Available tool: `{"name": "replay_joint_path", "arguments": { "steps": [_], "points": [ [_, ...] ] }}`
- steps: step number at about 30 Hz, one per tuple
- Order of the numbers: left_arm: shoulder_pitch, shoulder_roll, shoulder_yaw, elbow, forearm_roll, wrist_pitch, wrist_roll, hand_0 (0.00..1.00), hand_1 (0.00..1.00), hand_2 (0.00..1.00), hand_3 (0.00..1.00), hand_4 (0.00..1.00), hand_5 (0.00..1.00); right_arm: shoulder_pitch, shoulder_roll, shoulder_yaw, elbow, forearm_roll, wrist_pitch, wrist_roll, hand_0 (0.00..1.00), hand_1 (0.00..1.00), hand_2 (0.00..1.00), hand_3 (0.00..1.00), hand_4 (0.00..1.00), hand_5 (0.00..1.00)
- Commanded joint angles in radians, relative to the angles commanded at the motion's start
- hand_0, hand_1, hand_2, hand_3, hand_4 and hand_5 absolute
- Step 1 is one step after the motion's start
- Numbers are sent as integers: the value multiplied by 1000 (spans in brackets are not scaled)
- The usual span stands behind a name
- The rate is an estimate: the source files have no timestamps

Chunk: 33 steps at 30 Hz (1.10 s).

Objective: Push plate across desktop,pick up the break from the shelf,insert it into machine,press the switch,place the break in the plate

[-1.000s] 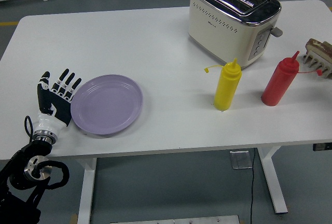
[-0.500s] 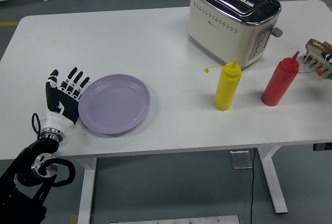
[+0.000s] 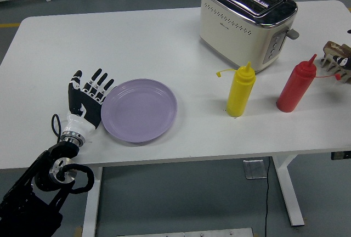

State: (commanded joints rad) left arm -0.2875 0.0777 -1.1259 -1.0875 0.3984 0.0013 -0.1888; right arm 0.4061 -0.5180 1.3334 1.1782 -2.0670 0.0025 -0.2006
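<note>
A round lilac plate (image 3: 139,110) lies flat on the white table (image 3: 137,39), left of centre. My left hand (image 3: 89,96) stands on edge against the plate's left rim, fingers straight and spread, holding nothing. The cream toaster (image 3: 245,20) with two empty top slots sits at the back right, its lever (image 3: 292,33) on the right end. At the far right edge a small rack (image 3: 338,60) holds a slice of bread, partly cut off by the frame. My right hand's fingertips are in view by the bread.
A yellow squeeze bottle (image 3: 240,90) and a red squeeze bottle (image 3: 296,84) stand in front of the toaster. Feet of people show beyond the table's far edge.
My left hand has slid to the right along the table, pushing the plate with it by roughly a third of the plate's width. My right hand's fingers have come into view at the bread.
</note>
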Motion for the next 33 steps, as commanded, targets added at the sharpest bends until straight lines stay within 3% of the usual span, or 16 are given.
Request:
{"name": "replay_joint_path", "arguments": {
  "steps": [1,2,6,7,13,14,25,26,33],
  "points": [
    [-3,-2,4,2,-1,0,0,837,878,929,857,657,998,6,2,-5,-7,-6,-1,-1,698,708,701,747,768,346],
    [-5,-4,7,4,-2,0,0,836,878,929,858,657,998,11,4,-9,-13,-11,-2,-3,584,622,616,669,728,312],
    [-12,-11,18,12,-4,-1,0,836,878,929,858,657,998,27,9,-25,-35,-27,-6,-5,584,622,616,669,728,312],
    [-14,-13,20,13,-5,-1,-1,837,878,930,857,657,998,30,10,-28,-39,-30,-7,-4,462,529,534,577,641,219],
    [-18,-19,25,14,-4,-1,-1,837,878,930,857,657,998,38,14,-45,-58,-53,-19,8,462,529,534,577,641,219],
    [-18,-19,25,14,-4,-1,-1,836,878,930,857,657,998,38,15,-47,-60,-56,-21,10,370,450,500,518,542,128],
    [-15,-21,15,9,-1,0,-2,838,879,930,857,657,998,39,15,-61,-71,-89,-69,30,313,428,480,498,477,93],
    [-12,-20,8,4,2,1,-2,837,878,930,857,657,998,38,15,-60,-68,-90,-78,32,294,408,462,485,393,51],
    [20,-10,-75,-58,39,11,-1,835,878,929,857,657,998,25,6,-43,-12,-96,-131,44,296,383,444,477,362,39]
  ]
}}
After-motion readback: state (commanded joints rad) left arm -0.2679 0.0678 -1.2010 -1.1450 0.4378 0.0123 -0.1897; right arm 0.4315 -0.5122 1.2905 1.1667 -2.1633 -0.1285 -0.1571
